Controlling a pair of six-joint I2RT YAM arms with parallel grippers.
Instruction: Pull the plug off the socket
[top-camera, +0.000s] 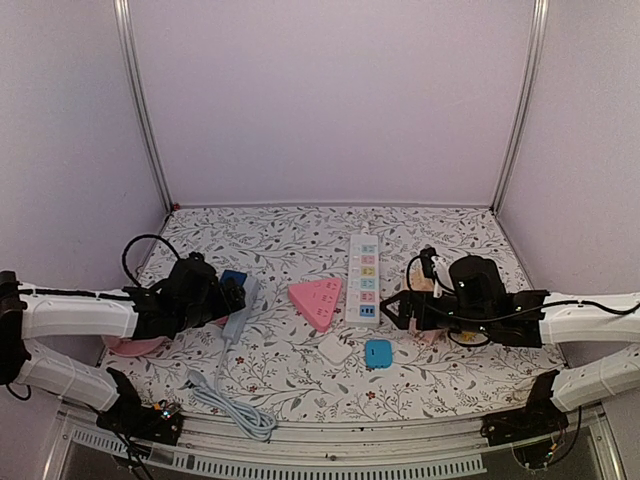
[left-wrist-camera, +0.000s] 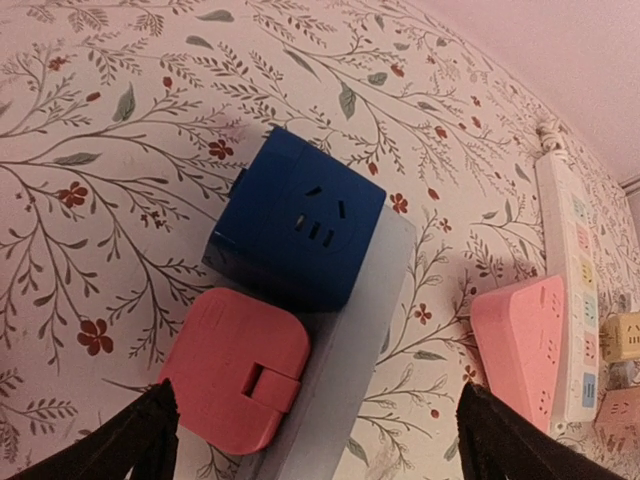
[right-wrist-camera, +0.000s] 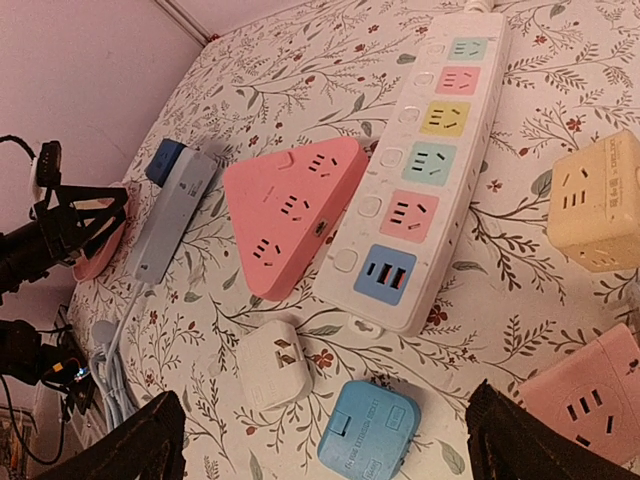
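Observation:
A grey power strip (left-wrist-camera: 352, 340) lies on the flowered table with a dark blue cube plug (left-wrist-camera: 300, 225) and a red square plug (left-wrist-camera: 235, 370) set against its left side. My left gripper (left-wrist-camera: 315, 445) hovers open over the red plug. One fingertip (left-wrist-camera: 150, 430) is at that plug's left edge, the other far to the right of the strip. Neither touches anything. From above, the left gripper (top-camera: 236, 296) sits over the strip (top-camera: 238, 318) by the blue cube (top-camera: 234, 278). My right gripper (top-camera: 400, 312) is open and holds nothing.
A pink triangular socket (top-camera: 318, 300) and a long white strip (top-camera: 364, 278) lie mid-table. A small white plug (right-wrist-camera: 275, 363) and a light blue adapter (right-wrist-camera: 368, 432) lie near the right gripper (right-wrist-camera: 320, 445). A yellow cube (right-wrist-camera: 595, 215) and a pink cube (right-wrist-camera: 590, 400) sit to the right. The grey strip's cable (top-camera: 225, 400) coils at the front.

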